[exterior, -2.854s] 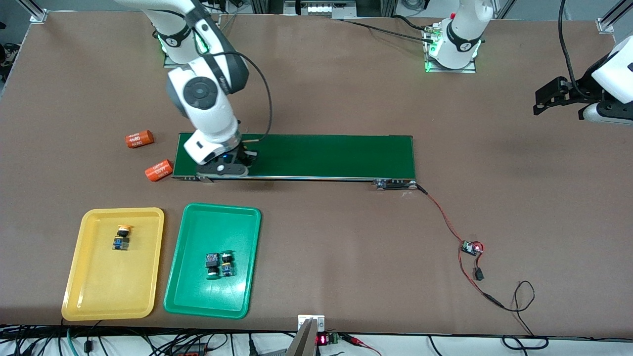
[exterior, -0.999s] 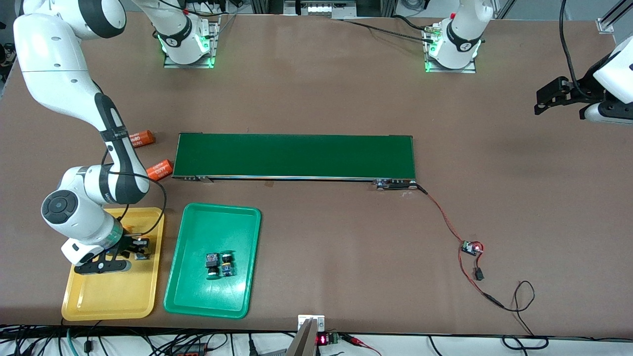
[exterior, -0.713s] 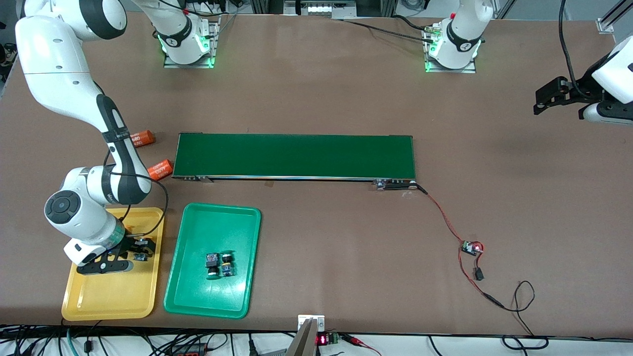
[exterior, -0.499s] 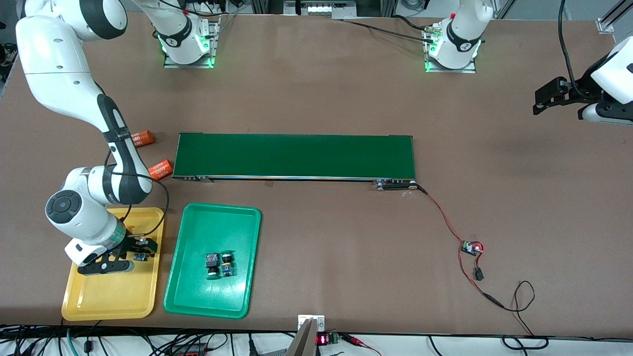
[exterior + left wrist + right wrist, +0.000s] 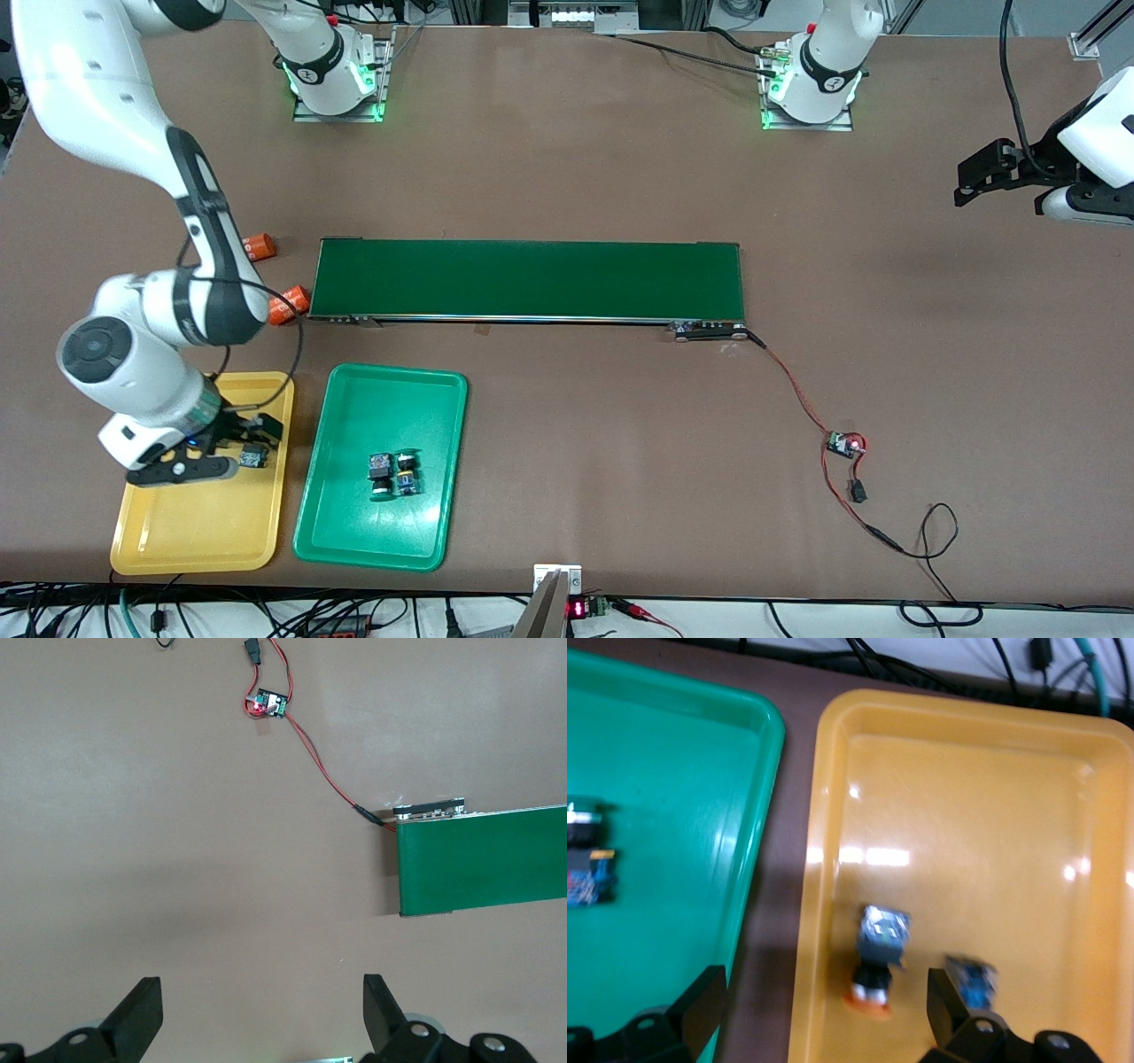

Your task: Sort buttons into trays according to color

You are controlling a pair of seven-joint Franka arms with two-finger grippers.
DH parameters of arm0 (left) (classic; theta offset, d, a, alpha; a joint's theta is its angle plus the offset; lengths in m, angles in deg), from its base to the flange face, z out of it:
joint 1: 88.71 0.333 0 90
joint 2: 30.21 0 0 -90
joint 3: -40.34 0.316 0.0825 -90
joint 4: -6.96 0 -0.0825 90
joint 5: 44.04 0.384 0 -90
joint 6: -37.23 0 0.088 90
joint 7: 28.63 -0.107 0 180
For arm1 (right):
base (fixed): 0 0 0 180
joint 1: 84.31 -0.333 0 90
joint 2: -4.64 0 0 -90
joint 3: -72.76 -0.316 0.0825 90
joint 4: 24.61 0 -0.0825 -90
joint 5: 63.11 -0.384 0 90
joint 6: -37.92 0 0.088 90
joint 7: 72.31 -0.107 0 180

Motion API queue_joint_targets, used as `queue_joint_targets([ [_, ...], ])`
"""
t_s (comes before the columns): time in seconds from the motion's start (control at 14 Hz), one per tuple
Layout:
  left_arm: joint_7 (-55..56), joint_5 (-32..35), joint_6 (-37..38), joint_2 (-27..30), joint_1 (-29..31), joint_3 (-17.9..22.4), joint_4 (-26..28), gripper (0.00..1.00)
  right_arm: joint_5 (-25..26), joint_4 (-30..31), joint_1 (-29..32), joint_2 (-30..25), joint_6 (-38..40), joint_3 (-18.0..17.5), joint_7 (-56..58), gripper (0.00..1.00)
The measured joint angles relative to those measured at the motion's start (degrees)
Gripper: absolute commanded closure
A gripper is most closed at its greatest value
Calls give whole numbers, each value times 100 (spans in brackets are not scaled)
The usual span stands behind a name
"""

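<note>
- Since the earlier frame, right gripper (image 5: 232,440) has moved over to the yellow tray (image 5: 177,540), jaws spread, pinching nothing.
- We see two yellow buttons (image 5: 877,961) lying in that tray, two green buttons (image 5: 394,473) in the green tray (image 5: 425,408).
- Left gripper (image 5: 261,1019) waits spread over bare table (image 5: 576,151).
- We advise rising straight up, clear of the tray rim, so nothing gets nudged.

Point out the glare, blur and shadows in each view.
Right wrist view: white glare patches on the glossy yellow plastic tray; the buttons look soft and smeared. Front view: sharp, with green lights glowing at both arm bases. Left wrist view: a faint broad shadow across the brown tabletop.
</note>
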Motion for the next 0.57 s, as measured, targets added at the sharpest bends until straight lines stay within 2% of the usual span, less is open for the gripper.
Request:
queue_joint_targets([
  [0.29, 0, 0, 0, -7, 0, 0, 0, 0, -418, 219, -1, -1323, 1871, -1, -14, 0],
  [0.57, 0, 0, 0, -10, 0, 0, -1, 0, -517, 905, -1, -2566, 2554, -1, -20, 0],
])
